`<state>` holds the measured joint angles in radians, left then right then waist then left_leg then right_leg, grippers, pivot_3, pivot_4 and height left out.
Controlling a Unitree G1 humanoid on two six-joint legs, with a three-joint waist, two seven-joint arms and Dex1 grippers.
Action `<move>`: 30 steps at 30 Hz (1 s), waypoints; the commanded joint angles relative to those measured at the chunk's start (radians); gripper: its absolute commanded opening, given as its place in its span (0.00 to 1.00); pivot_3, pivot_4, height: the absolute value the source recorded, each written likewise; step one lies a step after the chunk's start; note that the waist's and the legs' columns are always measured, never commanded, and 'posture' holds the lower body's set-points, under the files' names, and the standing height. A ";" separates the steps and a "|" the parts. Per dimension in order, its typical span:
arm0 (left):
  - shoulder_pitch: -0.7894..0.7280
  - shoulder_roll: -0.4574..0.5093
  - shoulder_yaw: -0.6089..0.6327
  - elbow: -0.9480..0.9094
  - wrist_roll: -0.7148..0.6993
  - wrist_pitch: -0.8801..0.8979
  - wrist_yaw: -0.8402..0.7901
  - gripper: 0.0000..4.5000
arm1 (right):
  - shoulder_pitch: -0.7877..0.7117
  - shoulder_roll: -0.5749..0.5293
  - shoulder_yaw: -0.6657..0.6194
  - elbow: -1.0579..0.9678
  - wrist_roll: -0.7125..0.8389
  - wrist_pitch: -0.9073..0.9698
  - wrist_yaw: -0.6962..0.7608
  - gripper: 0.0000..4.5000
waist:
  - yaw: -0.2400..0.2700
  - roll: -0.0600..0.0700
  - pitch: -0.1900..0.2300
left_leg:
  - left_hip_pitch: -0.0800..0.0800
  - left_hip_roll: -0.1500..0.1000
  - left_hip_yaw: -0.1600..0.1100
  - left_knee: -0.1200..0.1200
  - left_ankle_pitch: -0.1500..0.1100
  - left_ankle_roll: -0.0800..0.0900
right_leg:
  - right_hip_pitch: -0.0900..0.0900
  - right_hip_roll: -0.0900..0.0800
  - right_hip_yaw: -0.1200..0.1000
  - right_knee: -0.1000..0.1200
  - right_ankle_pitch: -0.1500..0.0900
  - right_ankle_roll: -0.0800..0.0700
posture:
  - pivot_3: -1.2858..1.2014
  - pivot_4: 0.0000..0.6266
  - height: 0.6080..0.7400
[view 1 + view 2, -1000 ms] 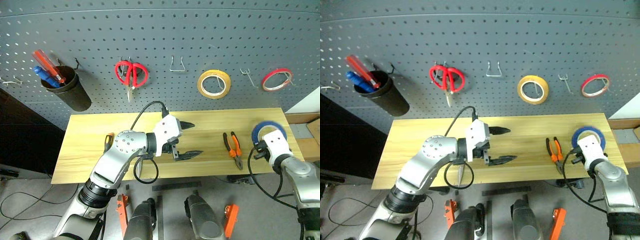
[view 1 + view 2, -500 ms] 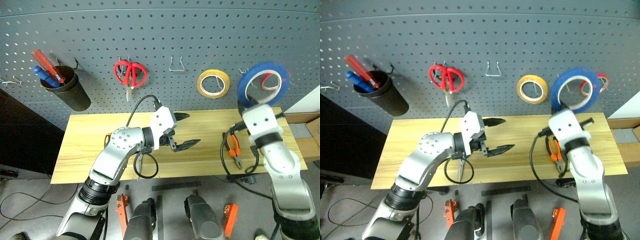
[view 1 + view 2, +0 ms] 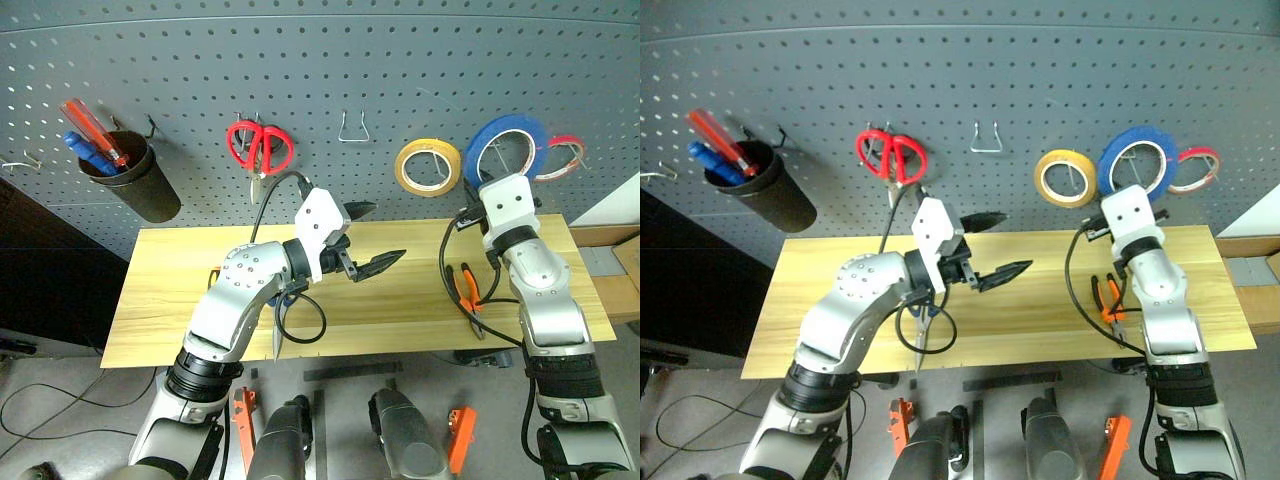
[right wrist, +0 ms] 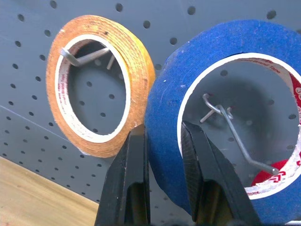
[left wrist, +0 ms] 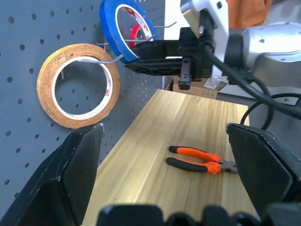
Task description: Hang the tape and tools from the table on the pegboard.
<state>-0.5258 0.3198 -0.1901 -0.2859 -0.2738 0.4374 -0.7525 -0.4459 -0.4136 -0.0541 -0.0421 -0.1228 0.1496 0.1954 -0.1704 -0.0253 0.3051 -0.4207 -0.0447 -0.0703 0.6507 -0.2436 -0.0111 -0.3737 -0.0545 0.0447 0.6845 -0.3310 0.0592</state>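
Right wrist view: the right gripper (image 4: 164, 155) pinches the blue tape (image 4: 169, 141) against the pegboard (image 4: 28, 94). Left gripper (image 3: 365, 240) hangs wide open, empty.

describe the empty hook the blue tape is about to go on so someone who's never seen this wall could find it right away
On the grey pegboard above the wooden table, look toward the right end, between the yellow roll and the red roll. The hook is a thin bare wire peg, seen through the blue tape in the right gripper; its neighbours' hooks each carry a roll.

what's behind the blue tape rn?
Through the blue tape ring: pegboard, a bare metal hook, part of the red tape. The rest of the red roll is covered.
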 commanded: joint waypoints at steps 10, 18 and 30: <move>0.026 0.038 -0.003 -0.020 0.014 -0.033 -0.008 1.00 | 0.348 0.066 -0.039 -0.334 0.013 0.076 -0.050 0.88 | 0.009 0.000 0.000 | 0.000 0.000 -0.001 0.005 0.000 0.001 | 0.000 0.000 -0.001 0.006 0.000 0.000 | 0.41 0.45 1.00; 0.061 0.178 -0.053 0.054 0.085 -0.151 -0.129 1.00 | 0.403 0.204 -0.102 -0.414 0.108 0.632 -0.082 0.99 | -0.001 0.001 0.000 | 0.004 0.002 0.002 0.011 -0.002 0.003 | 0.000 0.000 0.002 0.013 0.002 -0.002 | 0.40 0.47 1.00; 0.074 0.180 -0.079 0.046 0.100 -0.172 -0.154 1.00 | 0.172 0.116 -0.117 -0.027 0.170 0.726 -0.020 0.99 | 0.001 0.001 0.000 | 0.002 0.003 0.001 0.010 0.000 0.001 | -0.002 0.001 0.000 0.012 0.005 -0.003 | 0.41 0.45 1.00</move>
<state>-0.4593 0.4992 -0.2707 -0.1995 -0.1752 0.2776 -0.9052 -0.2648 -0.2786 -0.1731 -0.0928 0.0565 0.9085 0.1712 -0.1690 -0.0242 0.3053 -0.4195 -0.0418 -0.0691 0.6605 -0.2433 -0.0105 -0.3762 -0.0533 0.0446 0.6965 -0.3259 0.0559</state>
